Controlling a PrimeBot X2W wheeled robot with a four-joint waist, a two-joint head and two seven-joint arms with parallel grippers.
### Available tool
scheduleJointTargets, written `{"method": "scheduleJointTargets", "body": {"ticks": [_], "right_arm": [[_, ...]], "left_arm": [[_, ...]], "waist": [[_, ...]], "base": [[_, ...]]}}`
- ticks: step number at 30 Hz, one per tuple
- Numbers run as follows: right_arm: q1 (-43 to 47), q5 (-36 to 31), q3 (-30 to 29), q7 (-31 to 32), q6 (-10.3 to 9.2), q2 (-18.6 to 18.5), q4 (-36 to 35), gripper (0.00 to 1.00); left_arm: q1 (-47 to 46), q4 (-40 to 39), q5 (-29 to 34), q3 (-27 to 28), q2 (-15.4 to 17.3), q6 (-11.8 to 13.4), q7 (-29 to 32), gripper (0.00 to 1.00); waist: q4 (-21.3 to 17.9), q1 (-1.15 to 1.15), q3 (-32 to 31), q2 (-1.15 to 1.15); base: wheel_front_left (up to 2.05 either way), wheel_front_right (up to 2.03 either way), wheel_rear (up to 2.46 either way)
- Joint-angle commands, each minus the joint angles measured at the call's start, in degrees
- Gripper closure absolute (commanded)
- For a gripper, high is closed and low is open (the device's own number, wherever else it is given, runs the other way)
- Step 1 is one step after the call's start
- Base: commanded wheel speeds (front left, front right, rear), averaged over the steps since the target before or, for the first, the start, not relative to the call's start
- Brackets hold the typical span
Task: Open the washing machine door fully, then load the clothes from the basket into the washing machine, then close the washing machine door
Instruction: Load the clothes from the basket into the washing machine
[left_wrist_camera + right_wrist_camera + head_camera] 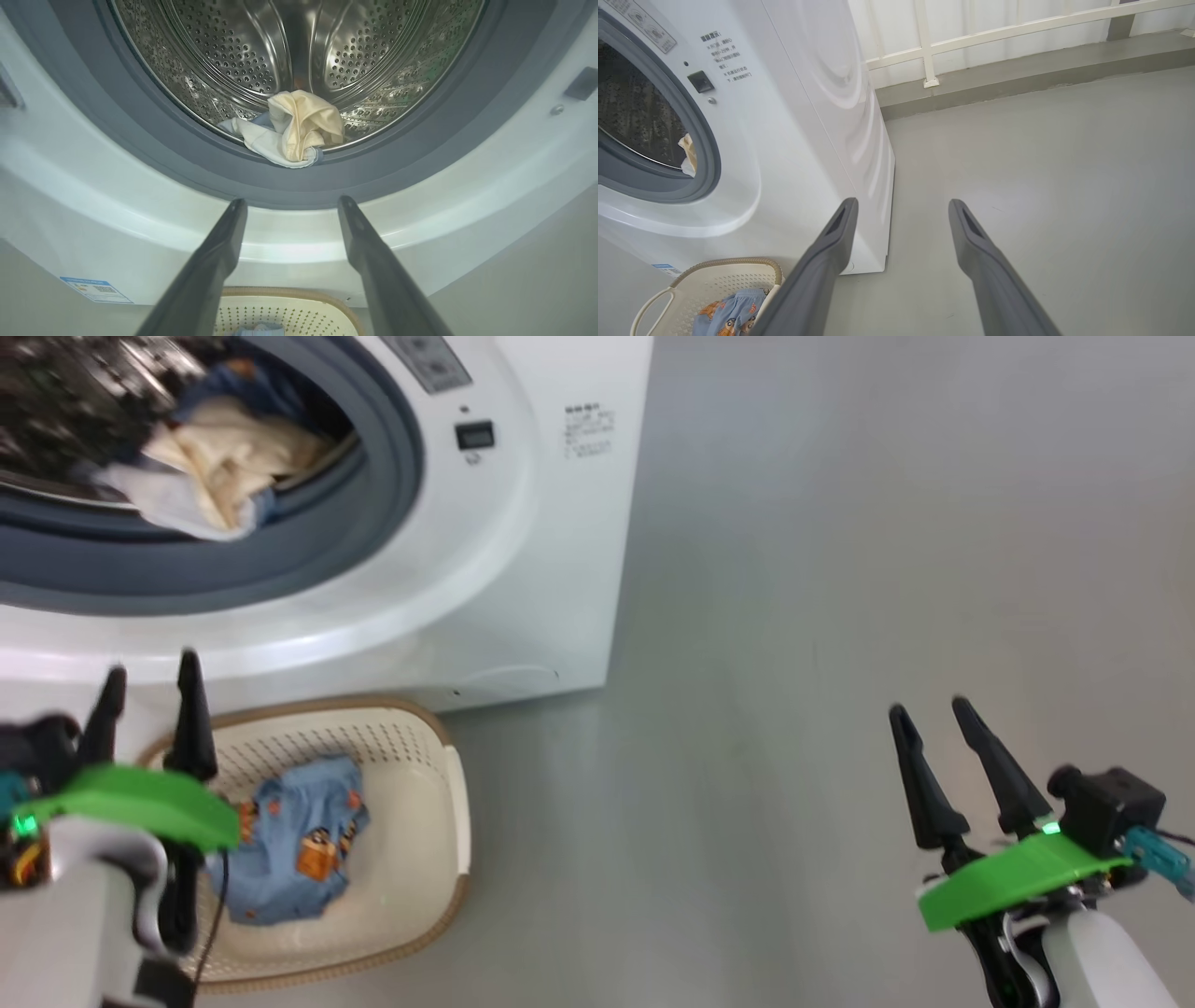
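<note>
The white washing machine [523,569] stands with its mouth uncovered, grey gasket [383,172] around the steel drum [243,51]; its door is out of view. A cream and white garment [294,128] lies at the drum's front lip, partly over the gasket, also seen in the head view [219,467]. The cream basket [420,887] sits on the floor before the machine with a light-blue printed garment [299,849] in it. My left gripper [149,681] is open and empty above the basket's left edge, pointing at the drum. My right gripper [929,709] is open and empty over bare floor to the right.
Grey floor [840,616] stretches right of the machine. A white railing [1017,32] on a raised grey ledge runs behind it. A small blue label [93,289] sits low on the machine's front.
</note>
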Motion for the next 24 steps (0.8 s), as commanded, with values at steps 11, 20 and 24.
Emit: {"method": "scheduleJointTargets", "body": {"ticks": [11, 20, 24], "right_arm": [[7.78, 1.89, -0.4, -0.44, 0.09, -3.29, -0.95, 0.0], [12.78, 2.49, -1.62, -0.44, 0.09, -4.19, -1.38, 0.0], [14.71, 2.7, -2.33, -0.44, 0.09, -4.53, -1.6, 0.0]], "left_arm": [[15.59, -10.43, 3.97, 6.23, -0.54, -0.09, -0.36, 0.0], [24.99, -15.94, 5.91, 8.46, -1.6, -0.09, -0.36, 0.0], [28.58, -18.56, 7.09, 9.77, -2.38, -0.09, -0.36, 0.0]], "waist": [[4.21, 0.0, -10.52, 0.0], [4.53, 0.0, -14.62, 0.0], [4.35, 0.0, -15.71, 0.0]], "base": [[0.0, 0.0, 0.0], [0.0, 0.0, 0.0], [0.0, 0.0, 0.0]]}}
